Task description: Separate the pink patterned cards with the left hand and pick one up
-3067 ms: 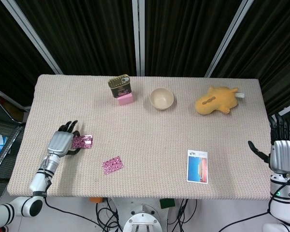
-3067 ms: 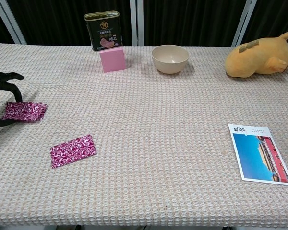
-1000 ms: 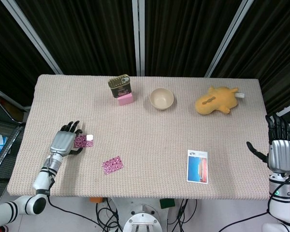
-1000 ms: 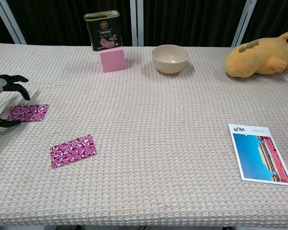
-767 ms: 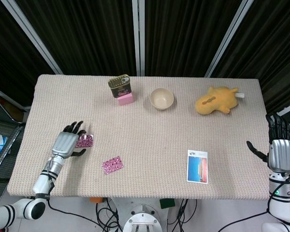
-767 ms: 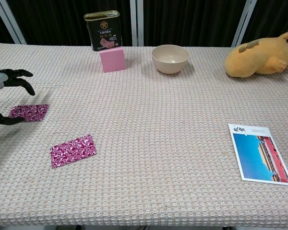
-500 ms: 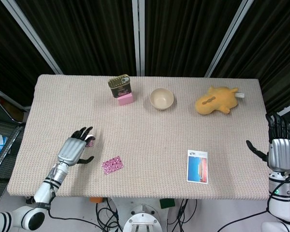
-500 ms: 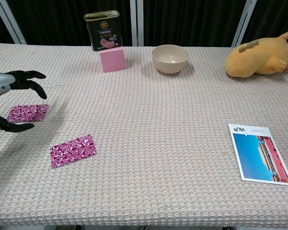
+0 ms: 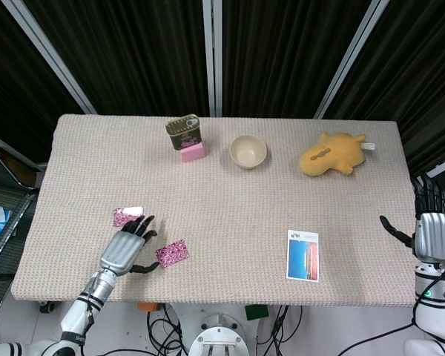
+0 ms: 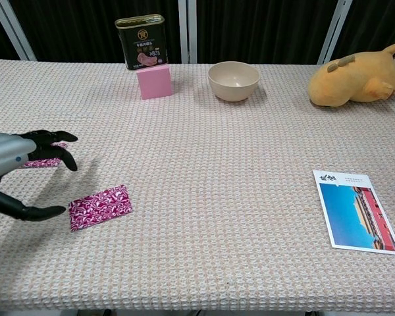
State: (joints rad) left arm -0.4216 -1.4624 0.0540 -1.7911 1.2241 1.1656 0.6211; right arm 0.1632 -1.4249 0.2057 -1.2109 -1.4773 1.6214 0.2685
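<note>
The two flat pink-and-white swirl-patterned cards lie well apart on the beige woven tablecloth (image 9: pixel 230 193), so the separating looks done and the pick-up is what remains. The nearer pink swirl card (image 10: pixel 100 207) sits at about seven o'clock on the table, close to the front edge; the farther pink swirl card (image 9: pixel 127 215) lies at about eight o'clock, partly hidden behind the fingers in the chest view.

The left hand (image 9: pixel 126 250), grey-backed with black fingers, hovers between the two cards with its fingers spread and thumb (image 10: pixel 26 211) dropped low, holding nothing. The thumb tip points at the nearer card's left edge, just beside it, which I judge to be a line-up for pinching that card. A thin card flat on cloth gives little to catch, so an edge may need lifting first.

The right hand (image 9: pixel 432 232) waits off the table's right side at four o'clock, fingers apart and empty, out of the way.

At twelve o'clock a dark tin can (image 10: pixel 141 42) stands on a pink block (image 10: pixel 154 81), with a cream bowl (image 10: pixel 234 80) beside it, a yellow plush toy (image 10: pixel 355 78) at two o'clock and a blue picture postcard (image 10: pixel 355 210) at five.
</note>
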